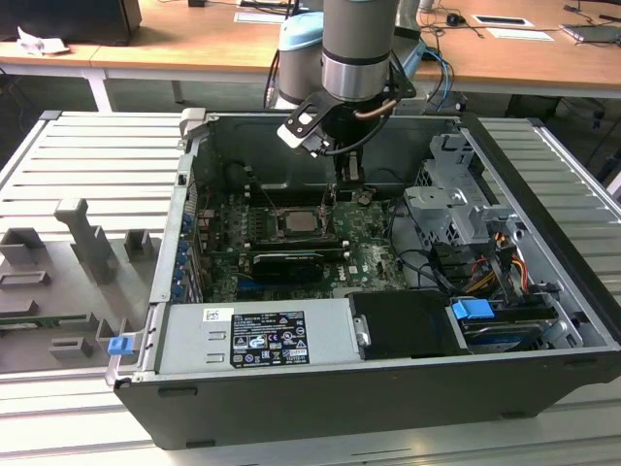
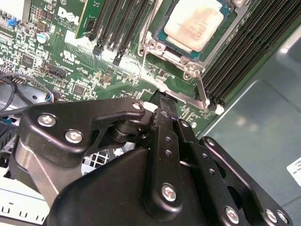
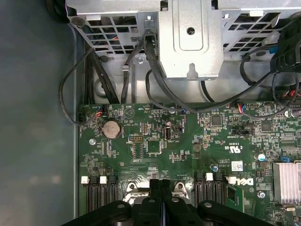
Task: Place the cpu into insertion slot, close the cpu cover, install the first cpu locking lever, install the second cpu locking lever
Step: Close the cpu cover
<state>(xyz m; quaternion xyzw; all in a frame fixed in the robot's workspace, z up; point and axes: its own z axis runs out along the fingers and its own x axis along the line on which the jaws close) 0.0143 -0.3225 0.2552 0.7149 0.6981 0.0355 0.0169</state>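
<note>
The open computer case (image 1: 320,413) takes up most of the exterior view. The green motherboard (image 1: 369,254) lies flat on its floor, at the centre of the frame. The arm (image 1: 357,39) comes down from the upper centre of the frame. In the second wrist view the cpu (image 2: 193,22) already sits in the insertion slot (image 2: 162,38). The cpu cover (image 2: 175,53) appears to lie flat around its edges. A thin silver locking lever (image 2: 201,92) runs along one side of the socket, its bent end just beside the gripper tip.

The likeliest trouble is a slip. The lever is a narrow sprung rod, and a tip pressing it off-centre could ride off and strike the small parts on the board nearby. The lever could also spring back up, leaving the cover unclamped. Whether it is hooked under its catch cannot be told.

The arm stands nearly vertical over the back of the board, wrist pointing straight down. The gripper (image 2: 162,101) reaches low beside the socket. Its fingers (image 3: 154,188) are pressed together with only a seam between them — nothing visibly grasped — and the tip is at the lever's end.
</note>
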